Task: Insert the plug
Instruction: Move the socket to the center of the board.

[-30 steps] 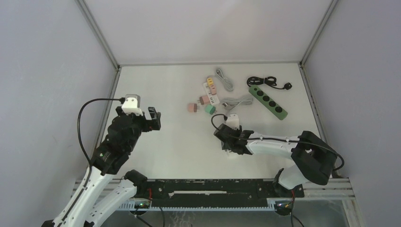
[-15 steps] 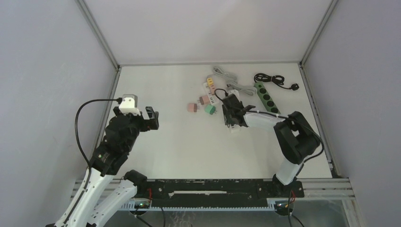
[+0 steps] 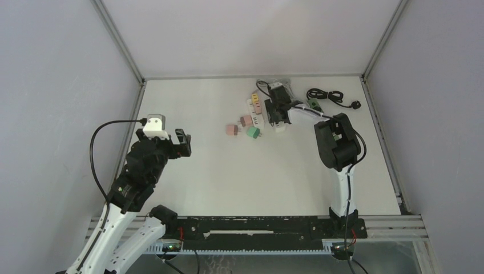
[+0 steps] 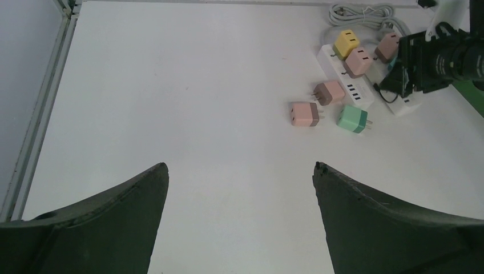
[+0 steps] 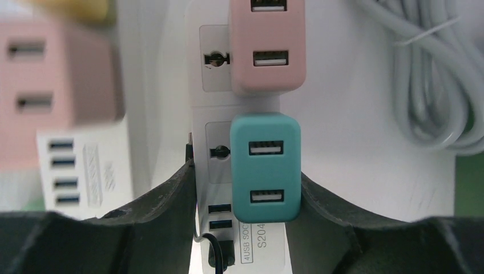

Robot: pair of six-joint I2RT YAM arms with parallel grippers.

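Right-wrist close-up: teal plug (image 5: 265,166) on white strip (image 5: 208,114), between fingers (image 5: 165,214)

Your white counter (image 3: 240,171) carries a white plastic power strip (image 4: 354,91), a coiled grey cable (image 4: 359,10) behind it, and just beside it a pink cube charger (image 4: 304,113), a mauve cube charger (image 4: 330,92) and a mint-green cube charger (image 4: 351,119).

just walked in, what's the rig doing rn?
The right arm is stretched to the far side of the table, its gripper over a white power strip. A teal charger sits between its fingers, lined up just below a pink charger on the same strip. Whether the teal one is fully seated, or gripped at all, is not clear. The left gripper hangs open and empty, off to the left.
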